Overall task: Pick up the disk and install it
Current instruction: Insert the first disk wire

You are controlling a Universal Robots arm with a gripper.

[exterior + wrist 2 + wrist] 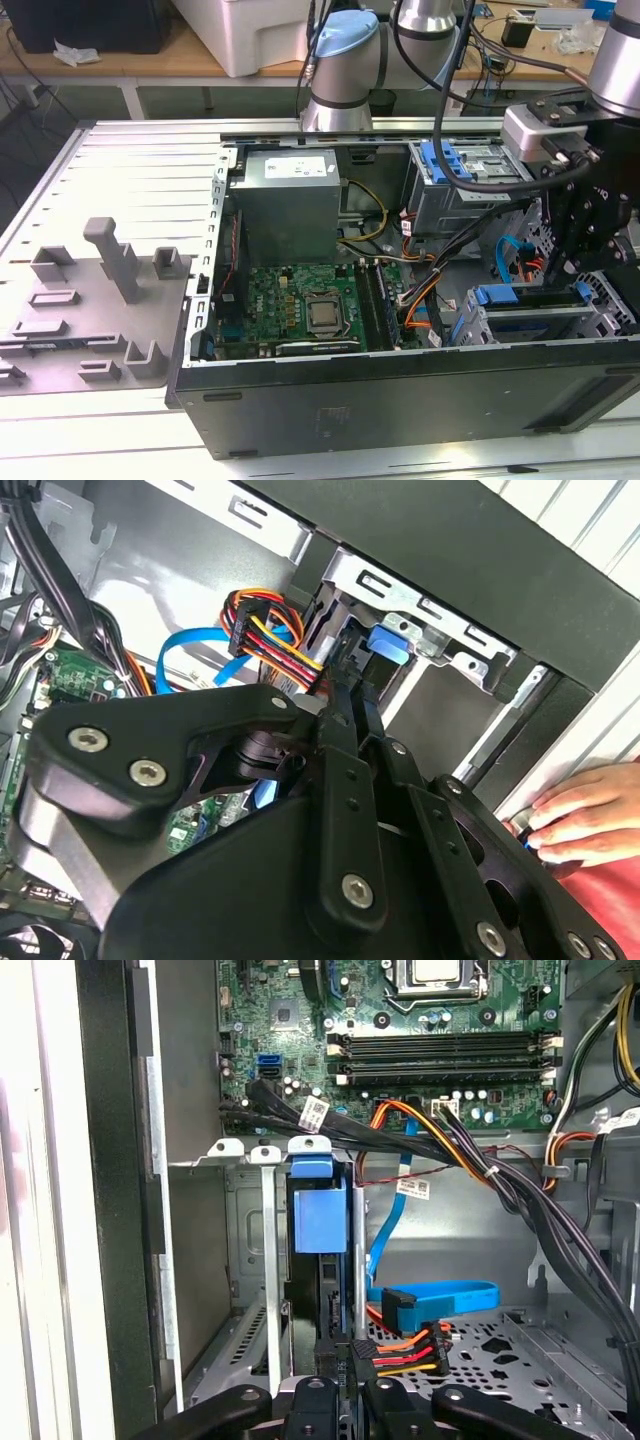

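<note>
The gripper [340, 1375] pinches the disk's [322, 1218] edge; the disk stands on edge in the drive cage [262, 1222], mostly hidden between the rails. A hand [585, 815], cut off at the frame, is beside the case [400, 395].

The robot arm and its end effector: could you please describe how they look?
The arm has silver-grey tube segments and joints with light blue caps, with black cables looping alongside. Near the wrist sits a pale grey box. The end effector is matte black: flat, rounded linkage bars joined by silver screws, ending in slim black fingers.
</note>
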